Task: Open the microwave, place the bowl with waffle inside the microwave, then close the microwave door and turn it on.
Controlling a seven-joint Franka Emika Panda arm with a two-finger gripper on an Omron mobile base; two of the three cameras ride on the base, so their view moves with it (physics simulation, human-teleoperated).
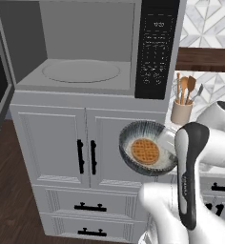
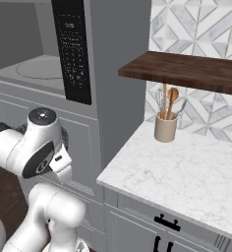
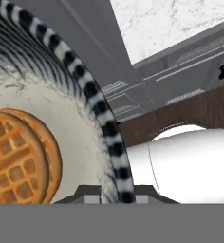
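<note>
The gripper (image 3: 111, 193) is clamped on the rim of the bowl (image 1: 148, 147), one fingertip on each side of the wall, holding it in the air in front of the grey cabinet doors (image 1: 86, 143). The waffle (image 1: 145, 151) lies inside it. Farther back and higher, the microwave (image 1: 90, 71) stands open, its turntable (image 1: 81, 71) bare, with the utensil cup (image 1: 182, 112) at the countertop's (image 2: 187, 177) back edge.

Microwave (image 1: 86, 52) keypad (image 1: 156, 52) markings unreadable (too small).
</note>
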